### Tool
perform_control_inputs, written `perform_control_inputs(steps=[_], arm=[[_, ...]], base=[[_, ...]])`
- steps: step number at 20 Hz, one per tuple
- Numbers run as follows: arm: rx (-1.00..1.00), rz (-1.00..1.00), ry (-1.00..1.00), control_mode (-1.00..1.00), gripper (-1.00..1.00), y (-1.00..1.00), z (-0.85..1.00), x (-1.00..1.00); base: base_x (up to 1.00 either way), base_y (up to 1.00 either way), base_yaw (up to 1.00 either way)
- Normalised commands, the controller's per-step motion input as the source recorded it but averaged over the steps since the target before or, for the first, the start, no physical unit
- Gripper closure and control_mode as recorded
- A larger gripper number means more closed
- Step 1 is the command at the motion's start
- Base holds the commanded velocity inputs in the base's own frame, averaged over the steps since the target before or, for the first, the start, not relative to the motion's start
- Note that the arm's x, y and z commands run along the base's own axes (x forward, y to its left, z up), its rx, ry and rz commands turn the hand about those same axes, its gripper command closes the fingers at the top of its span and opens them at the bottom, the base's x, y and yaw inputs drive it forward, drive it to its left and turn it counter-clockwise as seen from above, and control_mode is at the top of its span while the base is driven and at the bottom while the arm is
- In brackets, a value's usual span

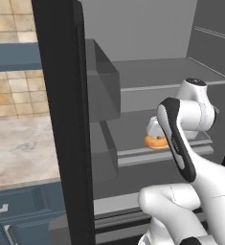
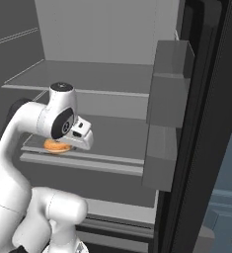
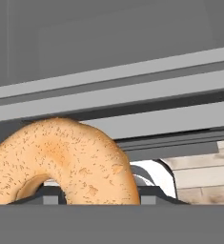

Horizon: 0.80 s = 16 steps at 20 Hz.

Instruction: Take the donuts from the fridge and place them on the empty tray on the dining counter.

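The white arm is reaching into the open fridge point(image 1: 147, 28), its gripper point(image 3: 92, 198) jaws pinching the orange-tan donut point(image 3: 61, 159) at the middle shelf point(image 2: 83, 160), probably for carrying it out.

We see the fridge point(image 1: 147, 72) standing open, its black door point(image 1: 61, 119) edge-on and running top to bottom just left of the grey interior. 2 grey door bins point(image 1: 103, 86) hang on the door's inner side, 1 above the other. Inside the fridge, 2 grey shelves point(image 1: 171, 72) sit behind our white arm point(image 1: 181, 139), which reaches in from the lower right. On the lower shelf an orange-tan donut point(image 1: 154, 142) shows just left of the arm, with the white hand directly over it; we cannot see the jaws. Left of the door lie a beige marble counter point(image 1: 18, 148), blue cabinets point(image 1: 23, 210) and tan wall tiles point(image 1: 8, 21).
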Motion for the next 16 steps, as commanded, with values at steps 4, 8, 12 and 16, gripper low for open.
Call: perform_control_inputs(steps=[4, 8, 12, 16], arm=[[0.0, 0.01, 0.01, 1.0, 1.0, 0.04, 0.0, -0.03], [0.0, 0.0, 0.0, 1.0, 1.0, 0.0, 0.0, 0.0], [0.0, 0.0, 0.0, 1.0, 1.0, 0.0, 0.0, 0.0], [0.0, 0.0, 0.0, 1.0, 1.0, 0.0, 0.0, 0.0]], base=[[-0.21, 0.0, 0.0], [-1.0, -0.04, 0.0], [-1.0, -0.24, 0.01], [-1.0, -0.04, 0.28]])
